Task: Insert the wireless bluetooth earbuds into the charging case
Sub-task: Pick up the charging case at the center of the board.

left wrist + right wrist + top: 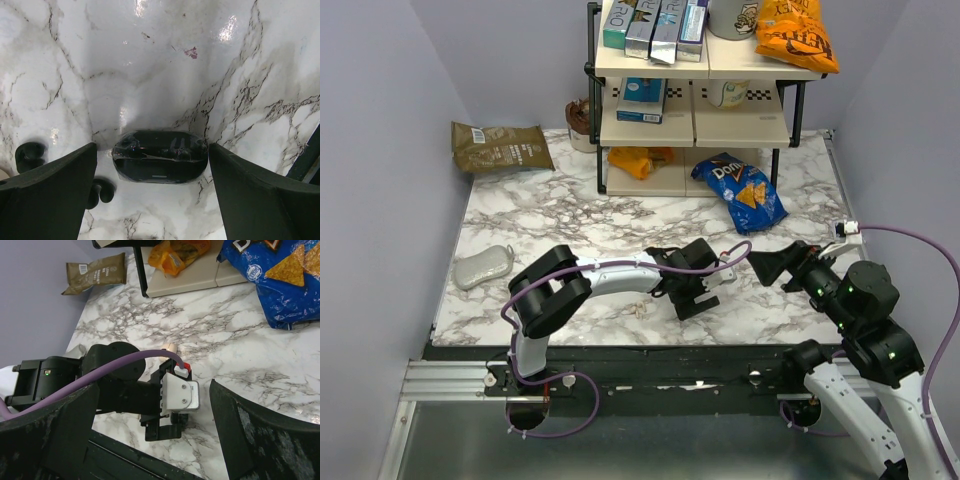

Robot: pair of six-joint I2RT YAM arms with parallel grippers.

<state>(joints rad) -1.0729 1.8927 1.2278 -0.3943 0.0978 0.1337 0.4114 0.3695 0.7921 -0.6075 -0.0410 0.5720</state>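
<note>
In the left wrist view a glossy black pebble-shaped case (160, 156) lies on the marble between the open fingers of my left gripper (152, 167), which hovers just over it. I cannot tell whether its lid is up. One black earbud (30, 154) lies left of the left finger and another (102, 191) lies by that finger's inner edge. A small pale cream thing (171, 347) sits just beyond the left wrist; I cannot tell whether it is a case or a bud. My left gripper (692, 285) is at the table's front middle. My right gripper (770, 265) (152, 395) is open and empty, raised to its right.
A shelf rack (695, 120) with boxes and snack bags stands at the back. A blue chip bag (752, 192) lies before it, a brown bag (500, 147) at the back left and a grey rounded object (483, 266) at the left. The table's front edge (650, 355) is close behind the left gripper.
</note>
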